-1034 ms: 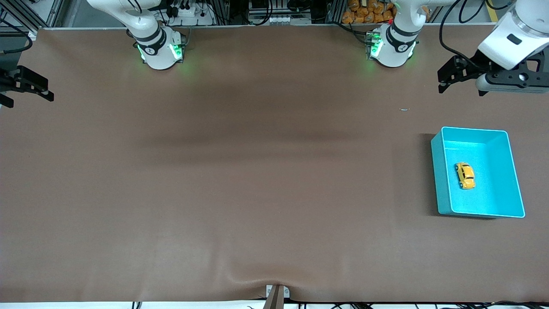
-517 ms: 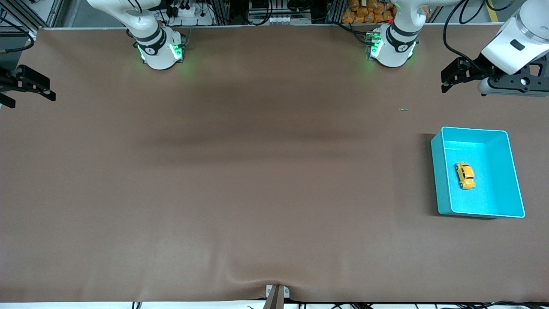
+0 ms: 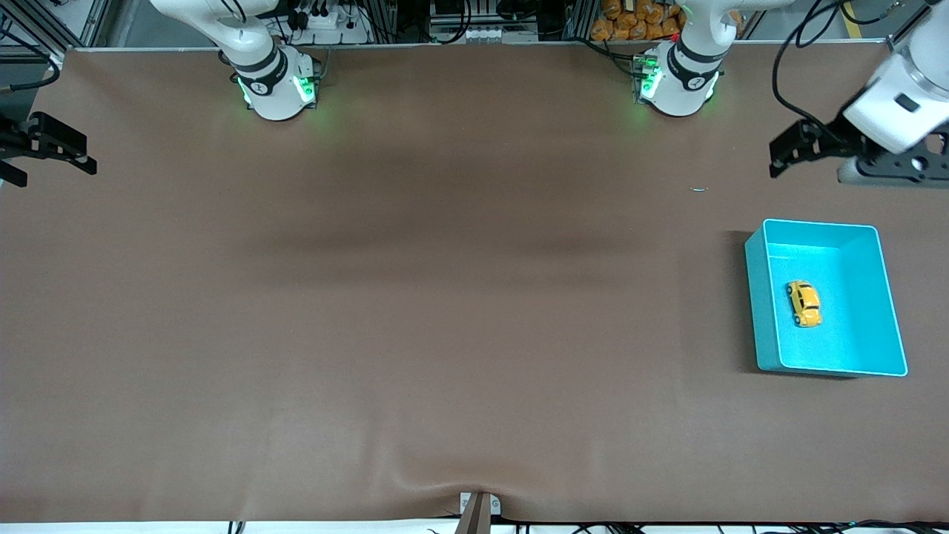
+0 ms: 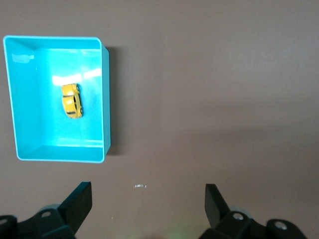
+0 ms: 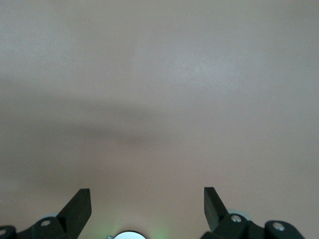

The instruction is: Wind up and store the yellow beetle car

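Note:
The yellow beetle car (image 3: 803, 302) lies inside the teal bin (image 3: 815, 223) at the left arm's end of the table. The left wrist view shows the car (image 4: 72, 100) on the floor of the bin (image 4: 106, 99). My left gripper (image 3: 792, 147) hangs open and empty above the bare table, beside the bin on the side toward the robots' bases. Its open jaws frame bare table in the left wrist view (image 4: 147, 193). My right gripper (image 3: 46, 147) is open and empty at the right arm's end of the table, over bare table (image 5: 147, 196).
A tiny white speck (image 3: 700, 189) lies on the brown table cover between the bin and the left arm's base (image 3: 678, 78); it also shows in the left wrist view (image 4: 140, 186). A bracket (image 3: 477, 510) sits at the table's near edge.
My left gripper has drifted toward the bin. The car, the bin and the right gripper have stayed put.

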`<state>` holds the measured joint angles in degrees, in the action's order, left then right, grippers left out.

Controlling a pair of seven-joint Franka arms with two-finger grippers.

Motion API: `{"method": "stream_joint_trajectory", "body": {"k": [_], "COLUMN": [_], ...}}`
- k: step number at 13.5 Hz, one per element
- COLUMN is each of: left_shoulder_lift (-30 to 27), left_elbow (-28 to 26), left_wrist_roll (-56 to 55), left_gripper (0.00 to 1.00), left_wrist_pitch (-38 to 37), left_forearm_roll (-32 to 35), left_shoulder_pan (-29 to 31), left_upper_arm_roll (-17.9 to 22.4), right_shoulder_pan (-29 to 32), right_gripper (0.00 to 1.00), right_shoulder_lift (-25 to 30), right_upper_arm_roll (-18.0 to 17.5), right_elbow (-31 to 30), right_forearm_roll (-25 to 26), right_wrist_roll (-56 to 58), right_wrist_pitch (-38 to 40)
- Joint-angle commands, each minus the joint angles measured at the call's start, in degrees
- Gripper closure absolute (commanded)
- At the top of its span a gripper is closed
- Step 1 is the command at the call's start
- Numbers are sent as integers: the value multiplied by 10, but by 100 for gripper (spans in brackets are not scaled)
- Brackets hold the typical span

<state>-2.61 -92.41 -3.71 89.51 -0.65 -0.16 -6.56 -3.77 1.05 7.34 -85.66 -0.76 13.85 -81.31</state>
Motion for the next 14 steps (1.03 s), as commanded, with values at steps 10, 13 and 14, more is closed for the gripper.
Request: {"method": "stream_joint_trajectory", "body": {"k": [10, 13, 14], "left_shoulder_lift": [38, 33, 32], "left_elbow": [54, 50, 50], "left_wrist_roll": [-97, -83, -66], "left_gripper": [0, 0, 0], "left_wrist_pitch": [-15, -15, -14], "left_forearm_roll": [22, 24, 23], "left_shoulder_pan": [1, 6, 9], "left_upper_arm_roll": [-47, -47, -47], "right_shoulder_pan": [-4, -4, -5], "right_gripper": [0, 0, 0], "right_shoulder_lift": [6, 6, 6], "right_upper_arm_roll": [5, 5, 5], "right_elbow": [1, 1, 1], "right_forearm_roll": [-5, -5, -5], "right_wrist_roll": [1, 1, 1], "right_wrist_pitch": [3, 3, 3]}}
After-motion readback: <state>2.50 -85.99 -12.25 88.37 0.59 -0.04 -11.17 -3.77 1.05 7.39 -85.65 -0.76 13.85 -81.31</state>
